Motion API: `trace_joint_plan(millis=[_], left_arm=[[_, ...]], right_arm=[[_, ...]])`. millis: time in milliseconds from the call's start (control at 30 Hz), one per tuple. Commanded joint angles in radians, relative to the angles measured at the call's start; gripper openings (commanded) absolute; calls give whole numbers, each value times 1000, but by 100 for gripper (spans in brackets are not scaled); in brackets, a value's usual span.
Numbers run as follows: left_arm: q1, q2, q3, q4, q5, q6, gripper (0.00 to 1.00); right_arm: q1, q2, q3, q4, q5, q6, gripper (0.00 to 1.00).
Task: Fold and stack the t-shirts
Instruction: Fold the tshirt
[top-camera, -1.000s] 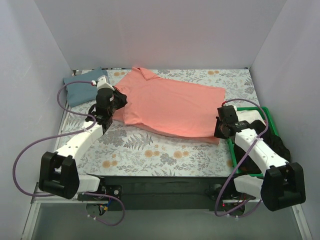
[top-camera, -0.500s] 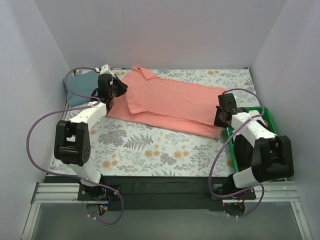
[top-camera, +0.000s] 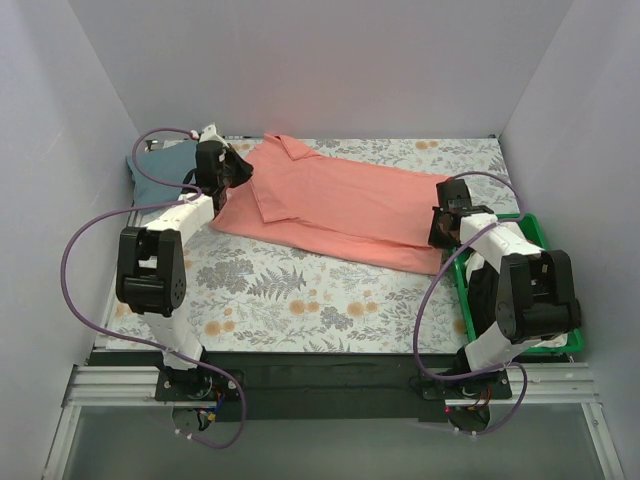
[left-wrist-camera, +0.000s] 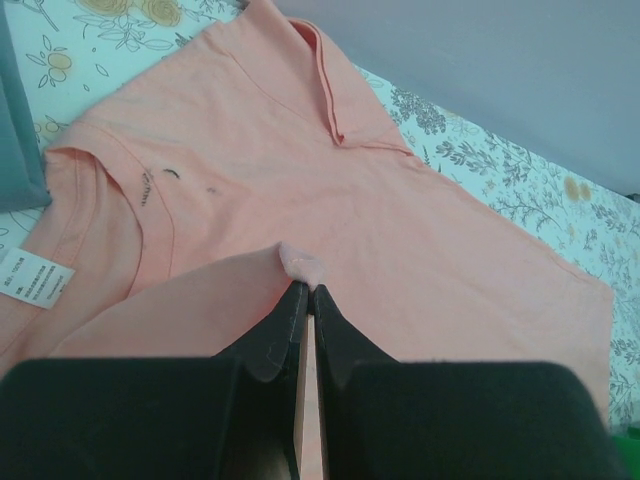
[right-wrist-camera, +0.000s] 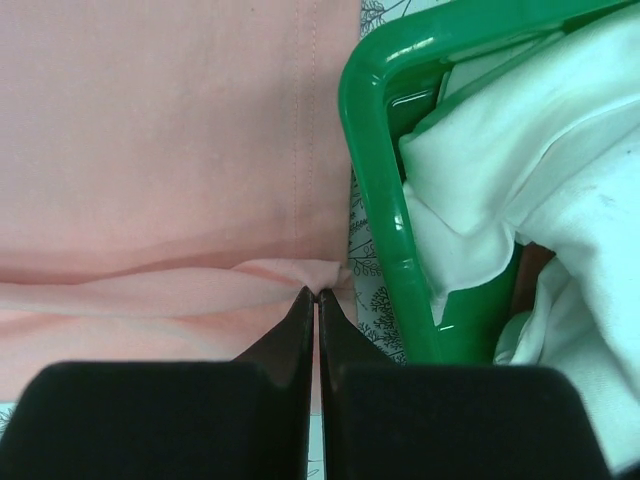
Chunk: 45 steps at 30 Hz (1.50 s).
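A coral-pink t-shirt lies across the floral cloth, its near long edge folded over toward the back. My left gripper is shut on a pinch of that pink fabric near the collar end. My right gripper is shut on the hem end of the same shirt, right beside the green bin's rim. A slate blue-grey t-shirt lies folded at the back left corner, its edge showing in the left wrist view as a grey t-shirt.
The green plastic bin with white clothes stands at the right edge, its rim close to my right fingers. The grey floral-print cloth covers the table. White walls enclose the back and both sides.
Both grippers carried the pink shirt's near edge toward the back, folding it over itself. The arms now stretch farther away from their bases.
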Motion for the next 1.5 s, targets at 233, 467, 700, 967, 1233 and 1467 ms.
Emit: trace_joint_plan(millis=[233,467,700,967,1233,1467], left_arm=[[14,-63,-4,21,-31,9,0],[21,-51,-3,12,-46,3,0],[24,-63,-24,23,-90,-6,0],[30,-66,-30,20,-104,-14,0],[33,-39,-3,30,-89,-18,0],[36,66,137,14,-69,-9,83]], right_arm=[[-17,33,87,33,11,-31,1],[-22,51,95,37,23,-37,1],[-28,45,91,40,29,-38,1],[-32,51,91,48,24,-41,1],[-32,68,101,65,-5,-48,1],[-28,34,155,103,-147,-89,61]])
